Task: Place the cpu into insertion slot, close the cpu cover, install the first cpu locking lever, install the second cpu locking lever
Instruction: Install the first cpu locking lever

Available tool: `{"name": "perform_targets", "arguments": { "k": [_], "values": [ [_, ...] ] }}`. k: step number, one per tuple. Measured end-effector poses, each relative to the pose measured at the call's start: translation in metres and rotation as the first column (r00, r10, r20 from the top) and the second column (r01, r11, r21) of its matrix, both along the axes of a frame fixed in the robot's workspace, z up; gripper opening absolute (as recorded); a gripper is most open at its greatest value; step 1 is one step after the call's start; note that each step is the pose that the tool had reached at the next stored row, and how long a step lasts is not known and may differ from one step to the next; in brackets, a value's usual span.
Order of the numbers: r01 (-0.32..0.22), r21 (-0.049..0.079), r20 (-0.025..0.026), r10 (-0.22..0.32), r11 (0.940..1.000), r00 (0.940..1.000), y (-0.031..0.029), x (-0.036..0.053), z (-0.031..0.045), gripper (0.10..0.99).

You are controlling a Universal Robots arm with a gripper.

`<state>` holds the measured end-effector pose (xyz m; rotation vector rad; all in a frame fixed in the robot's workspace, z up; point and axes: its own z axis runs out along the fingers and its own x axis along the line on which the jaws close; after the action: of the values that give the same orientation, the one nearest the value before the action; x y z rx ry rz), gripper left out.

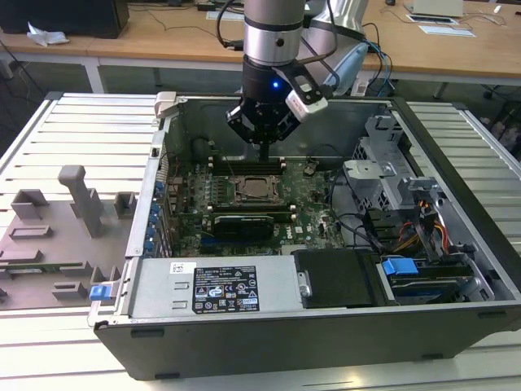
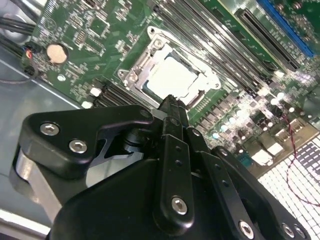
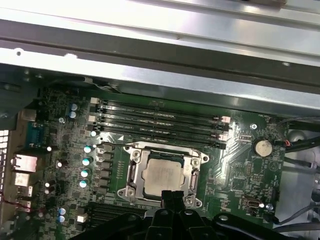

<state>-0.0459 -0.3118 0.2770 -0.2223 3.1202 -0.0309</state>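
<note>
**Cpu in, cover down; gripper over the slot, lever step prob. in hand.**

Gripper (image 1: 264,159) hangs just above the cpu (image 3: 162,175) in the middle of the exterior view. Its jaws are squeezed nearly together w/ nothing in them. The cpu lies flat in the slot (image 1: 240,183), shiny top up. It's square, so it has no long side. The cover (image 3: 135,172) looks flat on it, w/ its window round the chip. Can't tell if the levers are hooked down. My guess: a lever step needs a small, careful push on a thin wire & no bump on the chip.
</note>
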Motion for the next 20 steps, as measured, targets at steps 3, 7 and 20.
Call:
{"name": "perform_targets", "arguments": {
  "k": [3,7,20],
  "values": [
    [0.0,0.0,0.0001,0.0,1.0,1.0,0.0,-0.0111,0.0,0.106],
    [0.0,0.0,0.0001,0.0,1.0,1.0,0.0,-0.0201,-0.0001,0.106],
    [0.0,0.0,0.0002,0.0,1.0,1.0,0.0,-0.0431,-0.0002,0.106]
  ]
}}
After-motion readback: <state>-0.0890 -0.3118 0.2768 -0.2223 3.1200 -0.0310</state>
